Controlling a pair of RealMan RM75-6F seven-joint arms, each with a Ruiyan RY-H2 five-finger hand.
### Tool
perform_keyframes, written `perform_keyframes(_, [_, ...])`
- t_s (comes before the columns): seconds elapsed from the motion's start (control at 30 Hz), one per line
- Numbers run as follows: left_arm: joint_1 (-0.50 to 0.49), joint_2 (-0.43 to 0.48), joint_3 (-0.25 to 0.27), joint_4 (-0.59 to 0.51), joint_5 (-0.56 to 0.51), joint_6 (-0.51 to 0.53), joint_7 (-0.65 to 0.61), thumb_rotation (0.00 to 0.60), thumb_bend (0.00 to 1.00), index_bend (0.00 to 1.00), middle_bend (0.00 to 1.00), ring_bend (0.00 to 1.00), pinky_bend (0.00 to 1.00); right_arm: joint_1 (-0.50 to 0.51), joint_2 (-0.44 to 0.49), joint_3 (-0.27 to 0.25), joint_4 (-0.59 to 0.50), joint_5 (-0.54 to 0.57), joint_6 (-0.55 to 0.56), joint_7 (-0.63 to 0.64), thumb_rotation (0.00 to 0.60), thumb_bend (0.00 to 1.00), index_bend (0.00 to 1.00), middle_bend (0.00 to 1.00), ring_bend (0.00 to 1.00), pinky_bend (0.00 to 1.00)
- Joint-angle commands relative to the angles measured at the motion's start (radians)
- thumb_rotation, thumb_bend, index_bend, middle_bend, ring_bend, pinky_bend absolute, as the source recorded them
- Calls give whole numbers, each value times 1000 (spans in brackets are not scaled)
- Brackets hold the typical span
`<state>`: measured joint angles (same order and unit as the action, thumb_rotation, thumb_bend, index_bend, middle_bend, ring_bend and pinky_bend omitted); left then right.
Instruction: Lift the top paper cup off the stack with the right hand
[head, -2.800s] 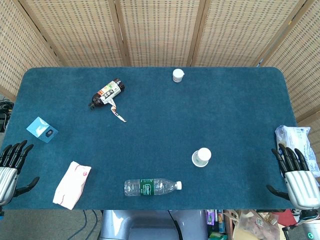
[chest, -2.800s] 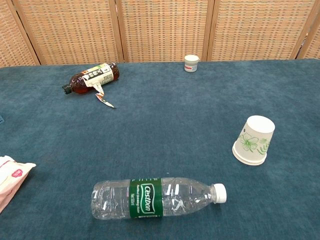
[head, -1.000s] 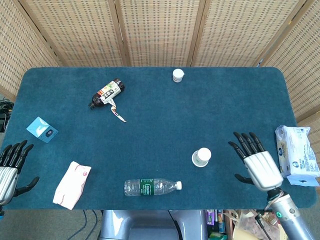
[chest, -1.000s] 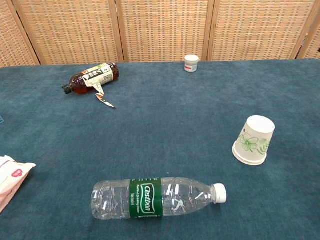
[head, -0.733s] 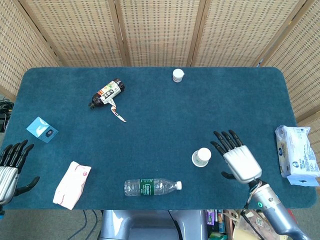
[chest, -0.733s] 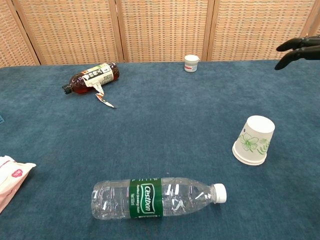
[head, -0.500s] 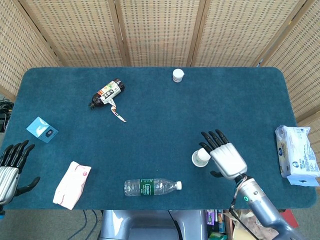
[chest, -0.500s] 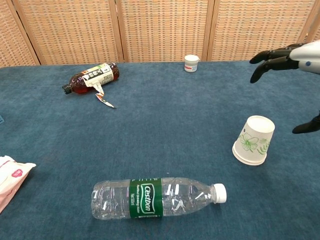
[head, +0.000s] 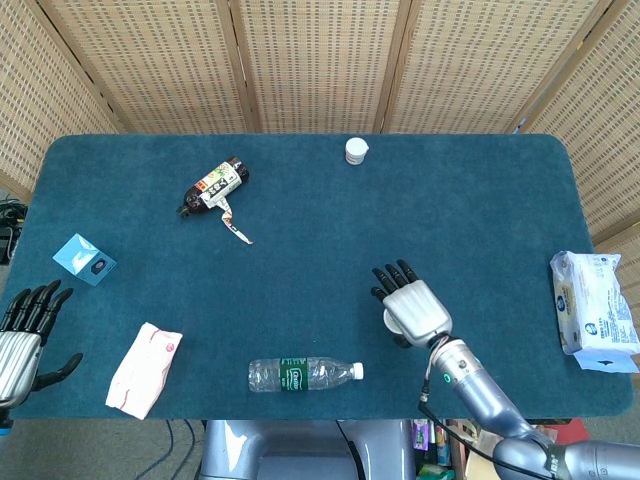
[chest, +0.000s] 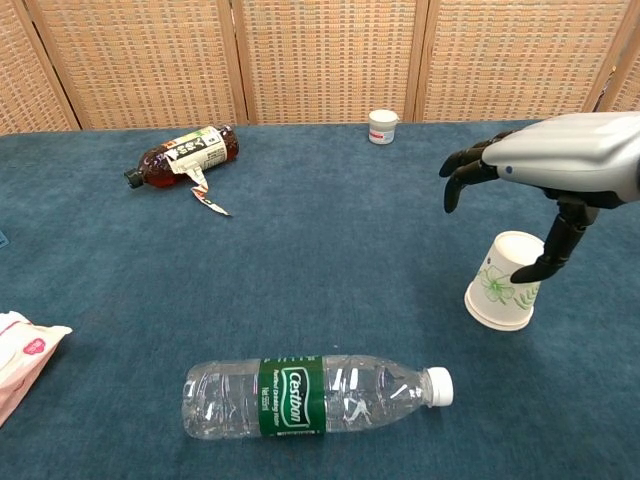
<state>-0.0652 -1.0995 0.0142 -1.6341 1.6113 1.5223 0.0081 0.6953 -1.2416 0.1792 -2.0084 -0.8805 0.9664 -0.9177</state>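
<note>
Chest view: right hand (chest: 545, 160) spread over paper cup stack (chest: 505, 283) — thumb in front.

Robot hand (chest: 545, 170) above cup stack (chest: 505, 283), water bottle (chest: 315, 393) left.

Only legible text: "Cestbon" in white lettering on the green label of the clear plastic bottle (chest: 315, 394) lying on its side; print on the dark bottle's label (chest: 196, 149) too small to read.
</note>
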Motion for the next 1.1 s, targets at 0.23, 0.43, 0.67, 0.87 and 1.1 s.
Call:
perform_keyframes(0.23, [-1,0,1,3,0,-2,-2,600,268,0,0,0,0,91,-10,-42,-8,142,69,-83,600,281,280,113,0,2])
perform_keyframes(0.43, [-2,-1,1,0,-1,-3,4,600,267,0,0,0,0,116,1,-58,-15,170,92,-84,600,281,281,113,0,2])
perform_keyframes(0.67, [-1,-1,1,0,-3,0,3,600,267,0,0,0,0,136,10,-83,-11,200,102,-76,600,281,288,116,0,2])
perform_keyframes(0.87, [0,1,0,1,-3,3,-2,600,267,0,0,0,0,151,1,-104,11,202,103,-51,600,281,288,116,0,2])
perform_keyframes(1.1, [0,1,0,0,-4,2,0,600,267,0,0,0,0,158,-12,-121,54,206,92,-12,600,283,296,116,0,2])
